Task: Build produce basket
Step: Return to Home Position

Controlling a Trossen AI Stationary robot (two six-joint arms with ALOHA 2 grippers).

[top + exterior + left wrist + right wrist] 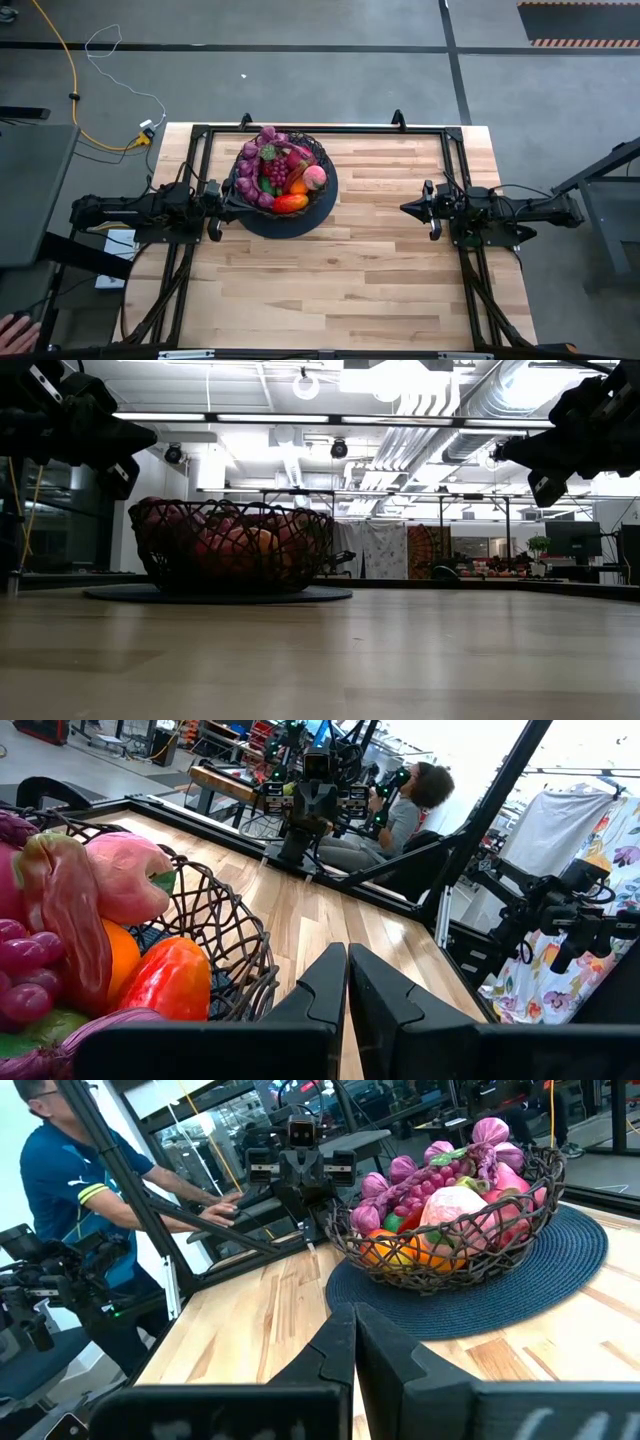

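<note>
L gripper (226, 201), R gripper (408, 208) closed; raised.

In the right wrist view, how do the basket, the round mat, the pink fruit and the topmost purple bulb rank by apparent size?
1. Round mat
2. Basket
3. Pink fruit
4. Topmost purple bulb
All sit close together, so nearness hardly skews this.

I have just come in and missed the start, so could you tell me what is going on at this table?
A two-armed robot is building a produce basket. The large round black wire basket, heaped with small toy fruits and vegetables, stands on a round dark blue mat on the wooden table. The left gripper hangs beside the basket, the right gripper across the table, both with jaws shut on nothing.
</note>
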